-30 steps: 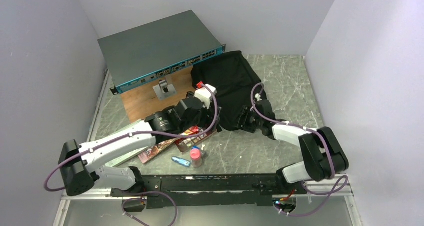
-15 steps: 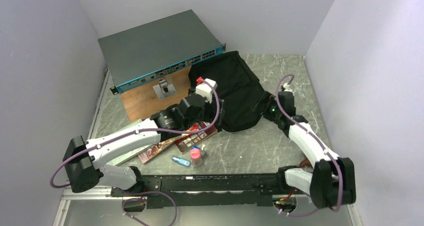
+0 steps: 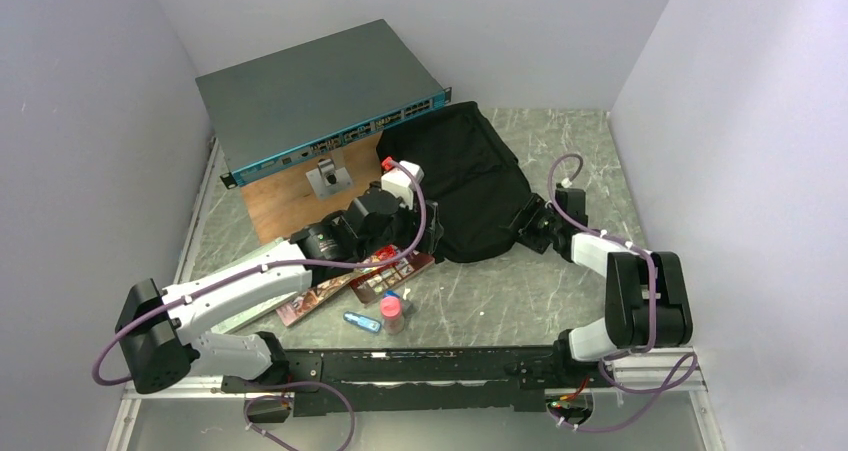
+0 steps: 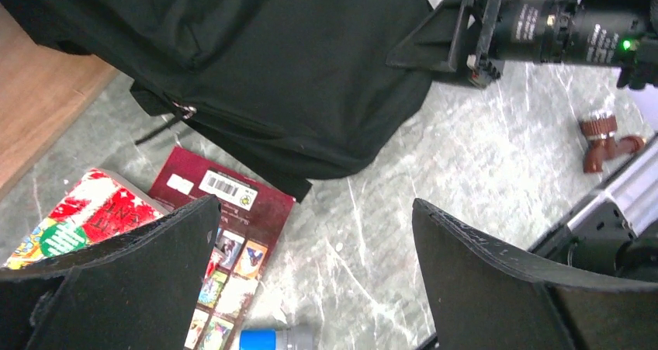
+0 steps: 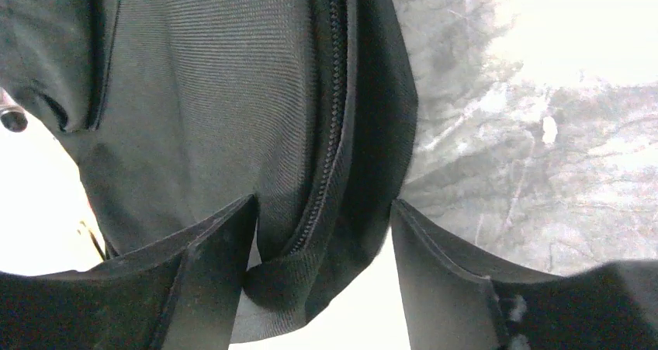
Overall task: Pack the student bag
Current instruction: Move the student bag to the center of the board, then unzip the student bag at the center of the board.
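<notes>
Over the last second, my right pincer [image 5: 323, 201] had moved sideways to the near right corner of the backpack [image 3: 470, 176]. The backpack, black and slumped, lay on the marbled table [image 3: 560, 291] with the grey network switch [image 3: 310, 91] against its far left side. Compared with a second earlier, its near right edge had spread and flattened instead of bunching. I judged that a gain: the zipper [image 5: 335, 94] now ran exposed along that edge, and nothing can go in until that mouth is opened. My right pincer had narrowed astride the zipper seam. Fabric filled the gap from pad to pad, so I read it as closing on the backpack. My left pincer [image 4: 314, 201] hung wide and empty just over the backpack's near left edge, having shifted little. The dark red book [image 4: 225, 202] lay just beside that edge and the small blue-capped bottle [image 3: 392, 311] nearer my bases, both unmoved and not yet packed.
</notes>
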{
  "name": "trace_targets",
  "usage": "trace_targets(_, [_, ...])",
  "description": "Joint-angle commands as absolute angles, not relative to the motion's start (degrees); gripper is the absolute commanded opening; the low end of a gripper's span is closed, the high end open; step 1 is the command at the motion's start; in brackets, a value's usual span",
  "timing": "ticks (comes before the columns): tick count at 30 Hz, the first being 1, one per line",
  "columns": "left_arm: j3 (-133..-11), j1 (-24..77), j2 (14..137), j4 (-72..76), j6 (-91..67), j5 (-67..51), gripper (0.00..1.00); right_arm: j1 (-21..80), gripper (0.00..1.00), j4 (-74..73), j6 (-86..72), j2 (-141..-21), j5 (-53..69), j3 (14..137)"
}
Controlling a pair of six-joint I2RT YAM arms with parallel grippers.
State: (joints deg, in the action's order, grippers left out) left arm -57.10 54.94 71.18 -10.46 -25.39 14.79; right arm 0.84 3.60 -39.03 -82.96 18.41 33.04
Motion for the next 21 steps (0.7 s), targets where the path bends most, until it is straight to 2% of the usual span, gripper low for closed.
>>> trace_targets(1, [-60.8,54.5,72.1,-14.0,-24.5,7.6,1.00,0.7,0.51,12.3,-39.5,-85.1,21.3,30.6])
trace_targets(3, [-62.9,54.6,75.5,-17.7,-24.5,5.7,1.00,0.3,0.05,12.5,-39.9,-85.2,22.1,29.1])
trace_targets(4, [-63.1,54.5,76.4,-18.3,-25.5,4.6,1.00,-0.5,0.00,11.9,-40.5,-84.3,22.6,27.7])
trace_targets(8, [-60.5,54.5,79.4,-12.2,-28.6,-1.2,1.00,-1.3,0.00,6.4,-42.8,-72.1,18.6,19.6])
trace_targets(14, [-66.5,54.5,89.3,-13.0,-26.7,-3.9,0.97,-1.0,0.00,-7.6,-45.1,-42.9,17.6,12.3])
trace_targets(16, [-67.3,54.5,92.0,-12.5,-27.2,-3.6,0.97,-1.0,0.07,-11.7,-46.5,-36.0,18.4,10.9])
trace_targets(21, [-71.2,54.2,99.3,-12.1,-26.5,-4.1,0.96,-1.0,0.41,-14.4,-46.7,-28.0,22.0,8.1])
